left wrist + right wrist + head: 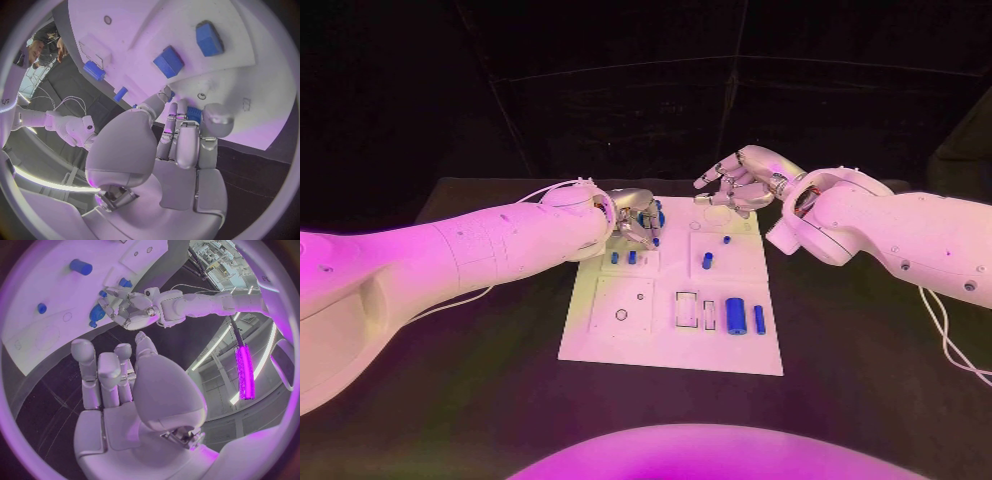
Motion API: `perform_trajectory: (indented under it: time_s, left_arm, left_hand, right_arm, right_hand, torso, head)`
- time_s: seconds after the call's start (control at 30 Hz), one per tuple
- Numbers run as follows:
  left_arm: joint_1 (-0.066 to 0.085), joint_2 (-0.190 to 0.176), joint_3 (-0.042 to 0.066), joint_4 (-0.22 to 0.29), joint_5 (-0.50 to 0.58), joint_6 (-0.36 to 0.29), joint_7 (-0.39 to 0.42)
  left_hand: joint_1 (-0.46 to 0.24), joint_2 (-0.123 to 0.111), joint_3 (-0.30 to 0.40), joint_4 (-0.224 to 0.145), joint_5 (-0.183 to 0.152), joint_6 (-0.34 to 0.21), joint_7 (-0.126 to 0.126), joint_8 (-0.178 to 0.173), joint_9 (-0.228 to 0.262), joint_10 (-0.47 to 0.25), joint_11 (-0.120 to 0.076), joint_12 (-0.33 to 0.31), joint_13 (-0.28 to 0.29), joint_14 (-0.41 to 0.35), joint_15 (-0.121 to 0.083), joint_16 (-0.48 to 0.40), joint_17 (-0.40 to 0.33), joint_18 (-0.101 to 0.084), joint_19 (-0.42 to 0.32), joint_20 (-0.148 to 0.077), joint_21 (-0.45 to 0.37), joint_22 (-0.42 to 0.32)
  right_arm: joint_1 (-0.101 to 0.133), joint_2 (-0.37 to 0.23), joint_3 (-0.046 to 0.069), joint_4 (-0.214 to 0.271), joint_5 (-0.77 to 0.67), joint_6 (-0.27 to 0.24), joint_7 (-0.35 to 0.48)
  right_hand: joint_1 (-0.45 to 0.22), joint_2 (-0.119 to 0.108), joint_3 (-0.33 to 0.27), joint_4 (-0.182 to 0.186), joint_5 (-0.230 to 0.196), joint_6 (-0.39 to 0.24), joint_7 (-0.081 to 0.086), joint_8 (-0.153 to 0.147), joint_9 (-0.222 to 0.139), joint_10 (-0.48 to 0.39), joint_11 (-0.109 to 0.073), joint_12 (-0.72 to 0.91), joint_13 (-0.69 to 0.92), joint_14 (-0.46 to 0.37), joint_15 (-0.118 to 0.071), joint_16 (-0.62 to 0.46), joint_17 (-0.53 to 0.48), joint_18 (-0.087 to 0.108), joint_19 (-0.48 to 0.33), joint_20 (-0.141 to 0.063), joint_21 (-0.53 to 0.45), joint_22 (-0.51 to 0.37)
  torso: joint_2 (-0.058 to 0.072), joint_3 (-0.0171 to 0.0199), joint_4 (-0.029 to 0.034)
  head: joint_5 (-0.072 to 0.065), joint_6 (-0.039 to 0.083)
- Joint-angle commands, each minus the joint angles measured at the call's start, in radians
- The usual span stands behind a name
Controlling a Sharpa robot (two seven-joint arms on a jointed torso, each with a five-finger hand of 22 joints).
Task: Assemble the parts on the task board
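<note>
The white task board (661, 335) lies in the middle of the black table. My left hand (635, 220) hovers over its far left corner and reaches for a small blue part (194, 114), thumb and fingers not yet closed on it; the right wrist view shows that part (97, 315) at the same hand (131, 310). Two short blue parts (623, 257) stand just under it. My right hand (740, 185) hangs above the board's far edge, fingers apart and empty. A thick blue cylinder (734, 315) and a thin one (760, 319) lie at the near right, and two small ones (707, 261) (726, 240) sit mid-right.
White cables trail from both arms over the table, one on the left (531, 190) and one on the right (949, 340). Dark table surface (862, 400) surrounds the board. An empty rectangular slot (685, 308) and a round hole (620, 315) mark the board's near half.
</note>
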Motion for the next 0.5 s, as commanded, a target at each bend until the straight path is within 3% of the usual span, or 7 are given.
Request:
perform_trajectory:
  time_s: [0.03,0.5]
  left_arm:
    - [0.001,0.005,0.0,0.0,-0.012,0.021,-0.011]
    - [0.001,0.016,0.001,-0.007,-0.014,0.028,-0.014]
  left_hand:
    - [0.0,0.013,0.006,-0.003,-0.003,0.009,-0.002,-0.006,-0.002,0.011,-0.001,-0.005,-0.003,0.023,-0.008,0.007,-0.001,-0.021,0.01,-0.001,0.007,0.004]
    - [-0.002,0.016,0.007,-0.003,-0.003,0.017,-0.005,-0.012,-0.008,0.022,-0.004,-0.01,-0.011,0.024,-0.01,0.005,-0.005,-0.022,0.013,-0.003,0.012,0.01]
  right_arm:
    - [0.002,0.002,0.001,0.002,0.003,-0.007,0.007]
    - [0.002,0.005,0.001,0.001,0.003,-0.007,0.008]
  right_hand:
    - [0.011,0.0,0.0,0.004,0.002,-0.008,-0.001,0.004,0.001,-0.009,0.0,0.001,0.0,0.005,0.001,-0.003,0.001,0.011,-0.007,0.001,-0.005,0.0]
    - [0.011,0.0,0.0,0.004,0.002,-0.008,-0.001,0.004,0.001,-0.009,0.0,0.001,0.0,0.005,0.001,-0.003,0.001,0.011,-0.007,0.001,-0.005,0.0]
  torso:
    - [0.0,0.0001,-0.0004]
    - [0.0,0.0002,-0.0003]
  head:
    - [-0.001,0.0]
    - [-0.003,-0.002]
